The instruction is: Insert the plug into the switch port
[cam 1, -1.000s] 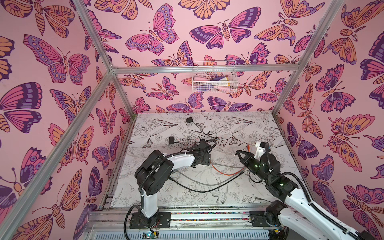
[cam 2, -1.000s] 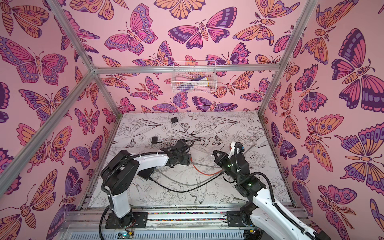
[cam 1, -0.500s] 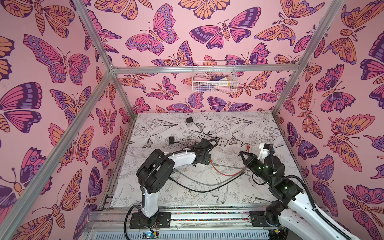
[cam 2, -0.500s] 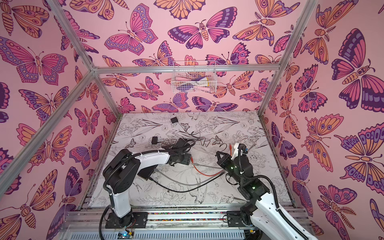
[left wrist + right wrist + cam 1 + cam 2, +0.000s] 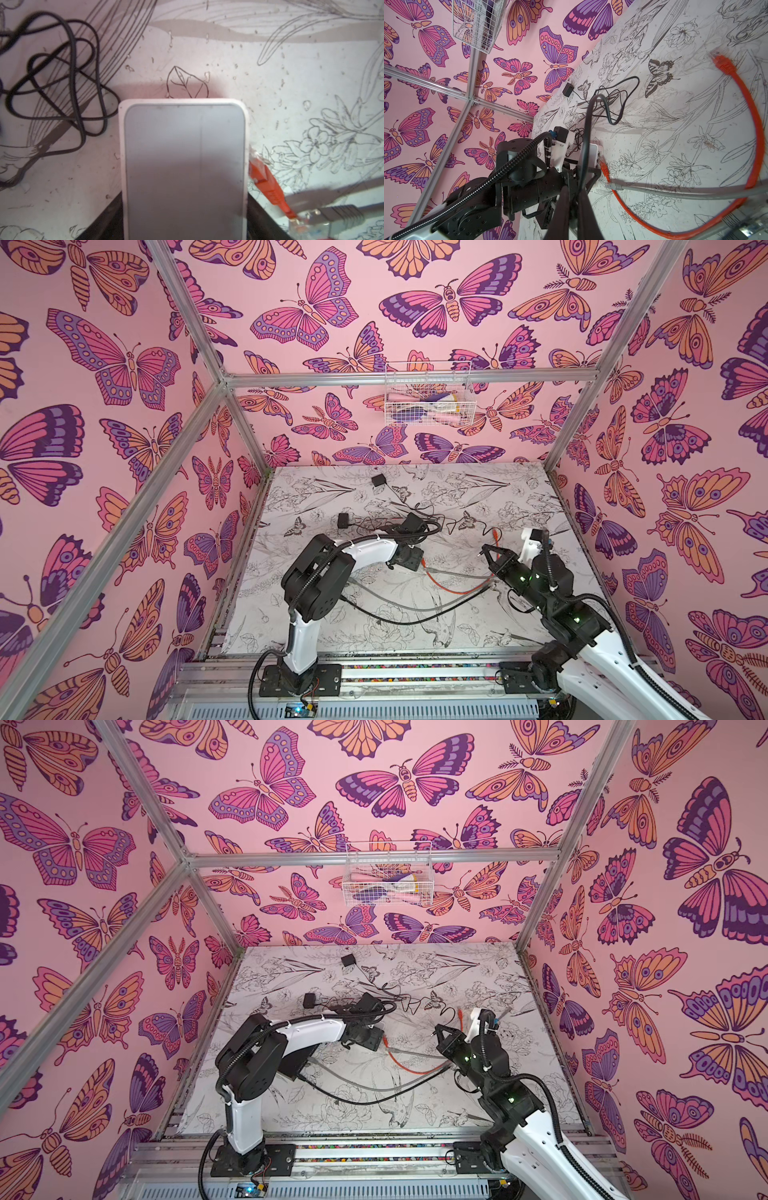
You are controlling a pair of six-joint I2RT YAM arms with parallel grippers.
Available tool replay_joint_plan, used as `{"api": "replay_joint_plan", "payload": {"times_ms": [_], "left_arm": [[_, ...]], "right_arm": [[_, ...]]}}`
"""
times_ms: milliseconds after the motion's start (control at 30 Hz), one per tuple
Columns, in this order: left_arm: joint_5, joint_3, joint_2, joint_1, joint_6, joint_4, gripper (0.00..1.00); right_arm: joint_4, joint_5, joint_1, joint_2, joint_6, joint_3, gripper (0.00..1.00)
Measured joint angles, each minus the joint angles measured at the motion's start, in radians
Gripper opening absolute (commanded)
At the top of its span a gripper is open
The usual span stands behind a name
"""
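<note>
The switch (image 5: 184,155) is a flat white box with rounded corners, and my left gripper (image 5: 185,218) is shut on it with a dark finger against each long side. In both top views this gripper (image 5: 409,560) sits low over the mat near the middle. My right gripper (image 5: 484,549) hovers to its right, apart from the switch (image 5: 596,149). Its fingers (image 5: 564,209) are shut on a thin black cable (image 5: 588,124) that loops away toward a black adapter (image 5: 568,89). The plug itself is hidden between the fingers.
An orange patch cable (image 5: 756,124) lies with one plug (image 5: 262,176) against the switch's side. A grey cable's plug (image 5: 311,220) lies beside it. A thicker black cable (image 5: 415,620) curves across the front. Another adapter (image 5: 343,520) and a wire tangle (image 5: 62,93) lie behind. A wire basket (image 5: 428,398) hangs on the back wall.
My right arm has shifted slightly to the right and toward the front, staying shut on its cable. The left gripper has kept its hold on the switch while turning and shifting slightly.
</note>
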Motion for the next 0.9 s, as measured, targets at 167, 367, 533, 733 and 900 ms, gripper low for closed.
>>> {"api": "replay_joint_plan", "payload": {"times_ms": [167, 367, 533, 733, 900], "left_arm": [[0.026, -0.104, -0.088, 0.007, 0.028, 0.019, 0.12], [0.065, -0.278, -0.381, 0.019, 0.055, 0.032, 0.1], [0.15, -0.451, -0.692, 0.01, 0.086, 0.212, 0.07], [0.3, -0.782, -1.038, -0.037, 0.184, 0.549, 0.0], [0.398, -0.927, -1.176, -0.054, 0.237, 0.75, 0.0]], "right_arm": [[-0.028, -0.006, -0.003, 0.019, -0.088, 0.034, 0.0], [0.018, -0.085, -0.01, 0.085, -0.198, 0.11, 0.0], [0.154, -0.24, -0.02, 0.153, -0.236, 0.122, 0.0], [0.388, -0.485, -0.021, 0.172, -0.24, 0.122, 0.0], [0.549, -0.585, 0.021, 0.135, -0.251, 0.122, 0.0]]}}
